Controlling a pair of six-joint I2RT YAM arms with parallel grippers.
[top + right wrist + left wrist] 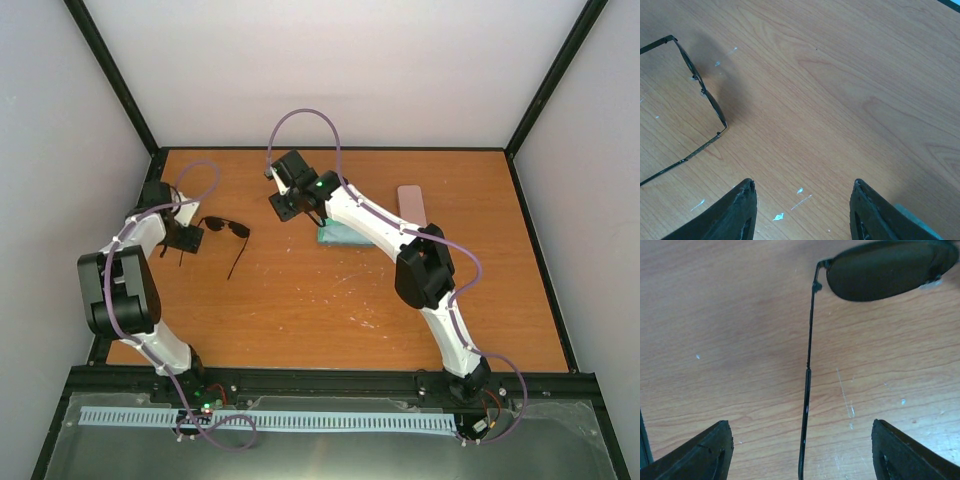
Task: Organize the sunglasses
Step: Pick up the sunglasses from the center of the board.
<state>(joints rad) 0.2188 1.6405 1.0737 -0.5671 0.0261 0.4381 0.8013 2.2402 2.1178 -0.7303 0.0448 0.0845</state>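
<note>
Looking down on an orange-brown wood-grain table [330, 300], edged by a black frame [330, 378] and boxed in by pale, blank walls [350, 70] on three sides; scuffed with white flecks and short scratches, plainest in both wrist views. Lying on the left part of the board: black sunglasses [226, 228], dark lenses standing upright, both thin arms unfolded and pointing toward the near edge. Hovering at their left end, left gripper [801, 423], jaws spread wide, one thin arm of the pair running between the fingers [705, 452] and touched by neither. Hanging over bare wood farther back, near the middle, right gripper [803, 182], jaws parted with nothing between them; same dark frame off to the upper left of its own view, well apart from the fingertips. Tucked partly under the right arm, light-blue cloth [333, 238]; just beyond it, toward the right side, oblong pink case [411, 205] resting flat on the wood.
</note>
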